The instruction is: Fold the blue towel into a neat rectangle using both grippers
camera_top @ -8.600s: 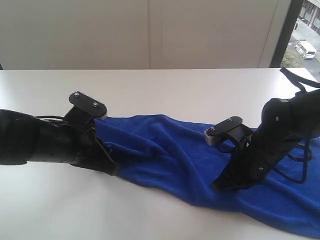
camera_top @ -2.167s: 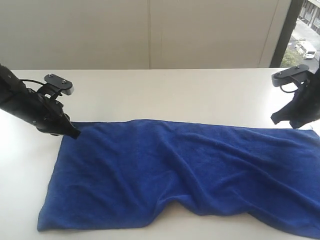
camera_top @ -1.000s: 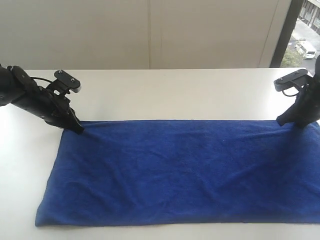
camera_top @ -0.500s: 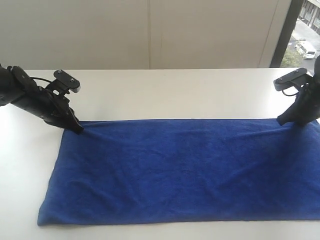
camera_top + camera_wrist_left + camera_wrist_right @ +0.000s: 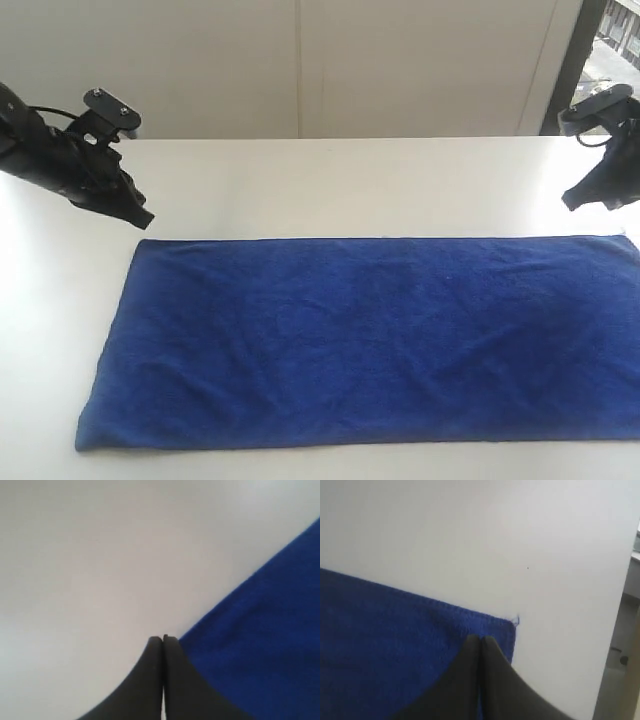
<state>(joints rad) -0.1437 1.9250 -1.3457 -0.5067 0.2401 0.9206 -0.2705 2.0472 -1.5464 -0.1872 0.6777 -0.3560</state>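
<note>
The white table (image 5: 330, 180) is taking up most of the exterior view, and the blue towel (image 5: 360, 340) is lying spread flat across its lower half as one long rectangle, nearly free of wrinkles, its right end running out at the right border of the frame. The left gripper (image 5: 143, 217) is hovering at upper left, just off the towel's far left corner, and the right gripper (image 5: 570, 200) is hanging at upper right, just above the far right corner; both are pressing their fingers tight together and gripping nothing. The likeliest trouble, as I am judging it, is coming from those shut fingers: if they are dropping onto the corners without spreading first, they are going to push the cloth and bunch it instead of pinching it. A thin edge lying flush on the table is also making a clean pinch hard, and uneven grabs on the two sides would be skewing the fold. Bare table is stretching wide behind the far edge up to the wall (image 5: 300, 70), giving plenty of room there; the near edge is sitting close to the bottom of the frame, so room in front is impossible to tell. A small loose thread (image 5: 516, 620) is sticking out at the right corner.
</note>
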